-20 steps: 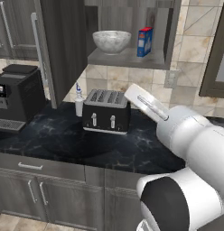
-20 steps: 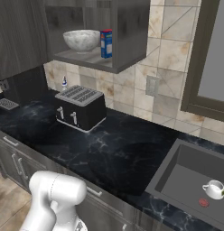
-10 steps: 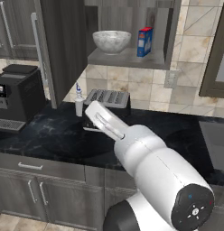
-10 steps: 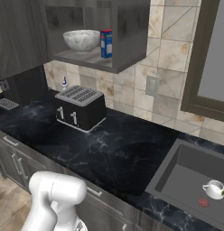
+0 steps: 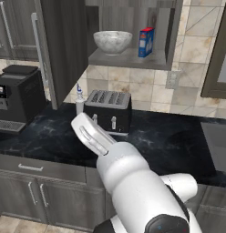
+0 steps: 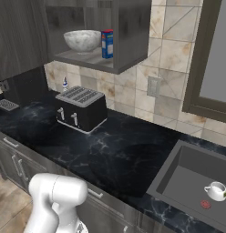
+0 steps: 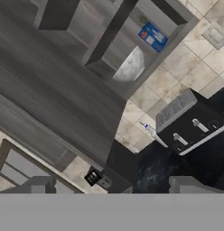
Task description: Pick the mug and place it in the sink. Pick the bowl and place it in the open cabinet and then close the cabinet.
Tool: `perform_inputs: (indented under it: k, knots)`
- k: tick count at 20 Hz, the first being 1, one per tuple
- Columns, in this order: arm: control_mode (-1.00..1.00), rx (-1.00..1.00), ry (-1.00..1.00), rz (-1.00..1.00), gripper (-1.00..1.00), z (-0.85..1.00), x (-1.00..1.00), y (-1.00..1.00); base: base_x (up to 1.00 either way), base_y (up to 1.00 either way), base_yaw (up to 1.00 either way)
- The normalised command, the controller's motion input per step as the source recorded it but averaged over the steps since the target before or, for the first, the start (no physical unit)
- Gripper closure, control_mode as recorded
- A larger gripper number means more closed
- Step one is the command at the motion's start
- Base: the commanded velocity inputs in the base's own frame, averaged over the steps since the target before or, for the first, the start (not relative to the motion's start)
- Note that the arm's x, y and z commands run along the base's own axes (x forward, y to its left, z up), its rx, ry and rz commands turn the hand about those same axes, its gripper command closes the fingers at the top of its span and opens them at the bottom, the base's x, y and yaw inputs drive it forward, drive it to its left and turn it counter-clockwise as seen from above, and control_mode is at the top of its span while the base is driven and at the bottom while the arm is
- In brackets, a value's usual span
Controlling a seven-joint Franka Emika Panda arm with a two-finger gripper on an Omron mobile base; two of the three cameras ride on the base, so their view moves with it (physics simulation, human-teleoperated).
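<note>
The white mug (image 6: 216, 190) sits upright inside the dark sink (image 6: 178, 179), next to the red drain mark. On the shelf of the open upper cabinet (image 5: 133, 58) rests the speckled bowl (image 5: 112, 42), also seen as bowl (image 6: 83, 40) and bowl (image 7: 132, 66). The cabinet door (image 5: 58, 50) stands swung open to the left. My gripper (image 7: 114, 186) is open with nothing between its fingertips (image 7: 39, 184). It hangs over the counter and looks at the door, the bowl and the toaster. My white arm (image 5: 128, 177) rises in the foreground of the left base view.
A blue box (image 5: 146, 42) stands beside the bowl on the shelf. A black toaster (image 5: 108, 110) and a small bottle (image 5: 79, 101) sit on the black counter (image 6: 119, 154). A coffee machine (image 5: 17, 98) stands at far left. A window frame (image 6: 201, 59) is above the sink.
My arm has swung from the right side of the left base view to the left and lower, now in front of the toaster. Mug, bowl and door stay put.
</note>
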Motion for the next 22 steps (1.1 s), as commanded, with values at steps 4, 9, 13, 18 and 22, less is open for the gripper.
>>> perform_inputs:
  k: [4, 9, 13, 18, 22]
  knots:
    - [-1.00, 0.07, -0.07, -0.01, -1.00, -0.19, 0.10, 0.00, 0.00, 0.00, 0.00]
    - [-1.00, 0.06, -0.07, -0.04, -1.00, -0.18, 0.22, 0.07, 0.00, 0.00, 0.00]
    - [-1.00, 0.04, -0.06, -0.08, -1.00, -0.20, 0.39, 0.24, 0.00, 0.00, 0.00]
    - [-1.00, 0.09, 0.00, -0.07, -1.00, -0.23, 0.45, 0.24, 0.00, 0.00, 0.00]
    - [-1.00, 0.11, 0.00, -0.03, -1.00, -0.12, 0.33, 0.11, 0.00, 0.00, 0.00]
